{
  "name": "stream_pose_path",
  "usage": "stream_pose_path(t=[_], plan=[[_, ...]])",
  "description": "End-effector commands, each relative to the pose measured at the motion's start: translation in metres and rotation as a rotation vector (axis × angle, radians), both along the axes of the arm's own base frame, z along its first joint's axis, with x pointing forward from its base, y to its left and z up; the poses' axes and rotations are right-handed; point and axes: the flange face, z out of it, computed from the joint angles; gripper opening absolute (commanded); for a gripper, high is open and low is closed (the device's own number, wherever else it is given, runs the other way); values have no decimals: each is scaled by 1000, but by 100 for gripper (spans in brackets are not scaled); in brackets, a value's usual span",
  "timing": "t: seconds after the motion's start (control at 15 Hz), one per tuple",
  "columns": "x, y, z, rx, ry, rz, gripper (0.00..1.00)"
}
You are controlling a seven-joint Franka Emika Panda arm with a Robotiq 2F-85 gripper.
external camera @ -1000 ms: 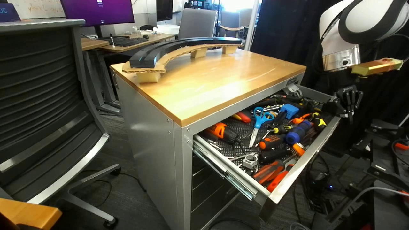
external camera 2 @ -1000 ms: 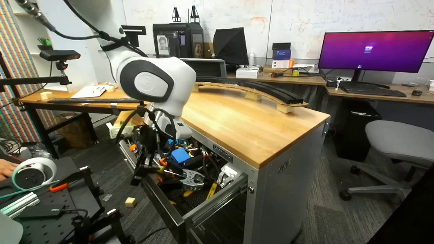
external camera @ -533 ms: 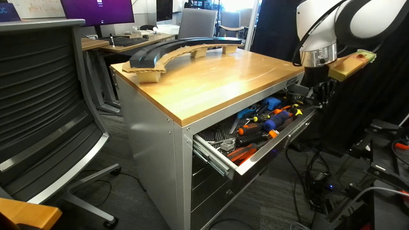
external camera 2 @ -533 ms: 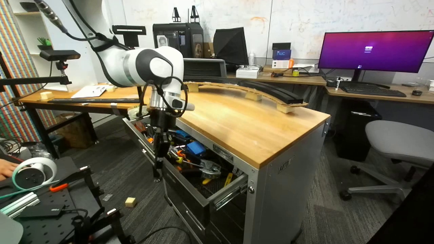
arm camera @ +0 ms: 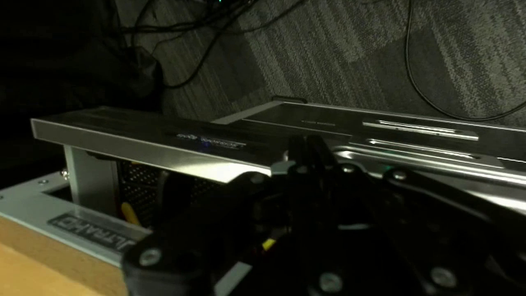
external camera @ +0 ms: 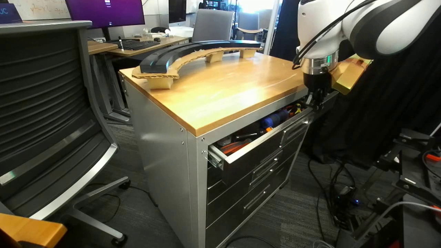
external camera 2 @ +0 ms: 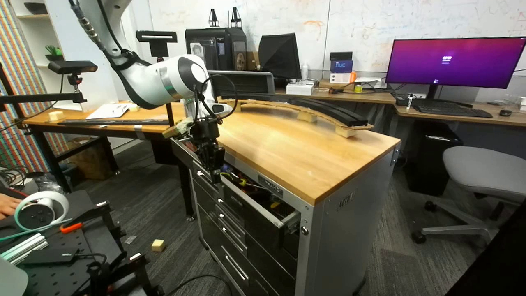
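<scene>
The gripper point(arm camera: 306, 144) is held with its fingers together, nothing being seen between them, so that one firm tip is formed. It is pointed down at the outer face of the drawer point(external camera: 248, 148), near the middle of the front edge; in the dim wrist view, contact cannot be made out. Partly out beneath the worktop point(external camera: 224, 103), the drawer is carried by its rail point(external camera: 215, 159); red handles point(external camera: 236, 147) at a front corner and a blue tool point(external camera: 275, 118) by the front edge are kept in by its walls. Beyond, along the worktop's back edge, a black arc point(external camera: 181, 53) is raised on blocks point(external camera: 160, 83), apparently for clearance.
</scene>
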Motion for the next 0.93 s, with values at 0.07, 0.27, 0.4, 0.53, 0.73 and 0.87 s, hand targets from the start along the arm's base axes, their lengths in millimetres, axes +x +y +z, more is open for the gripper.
stream_pose_path(t=[0.07,0.27,0.4,0.53,0.73,0.87], plan=[[26,16,-15,-26,-31,111,8],[37,24,-17,-62,-75,184,9],[44,31,-18,-88,-107,237,9],[50,37,-18,-106,-136,275,9],[45,40,-9,-114,-144,290,12],[40,41,13,-108,-164,277,36]])
